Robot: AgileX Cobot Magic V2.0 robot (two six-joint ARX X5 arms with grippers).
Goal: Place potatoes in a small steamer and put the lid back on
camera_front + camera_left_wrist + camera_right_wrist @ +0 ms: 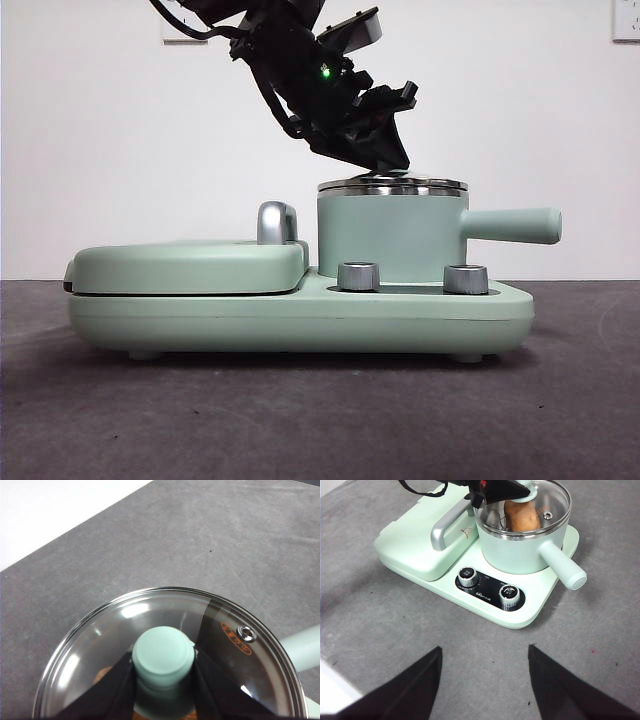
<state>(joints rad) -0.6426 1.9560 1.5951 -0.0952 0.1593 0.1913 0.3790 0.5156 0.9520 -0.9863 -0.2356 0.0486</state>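
The small steamer (390, 238) stands on the right of the mint-green appliance, its straight handle (512, 226) pointing right. The clear glass lid (392, 186) sits on its steel rim. My left gripper (163, 661) is shut on the lid's mint-green knob (163, 655), reaching down from the upper left in the front view (385, 160). The orange-brown potato (521, 515) lies inside the pot, seen through the glass in the right wrist view. My right gripper (485, 655) is open and empty, high above the table in front of the appliance.
The flat grill cover (190, 266) with a chrome handle (276, 222) lies left of the pot. Two steel dials (359, 276) (465, 279) sit on the base's front. Grey mat (380, 625) surrounds the appliance; a white wall stands behind.
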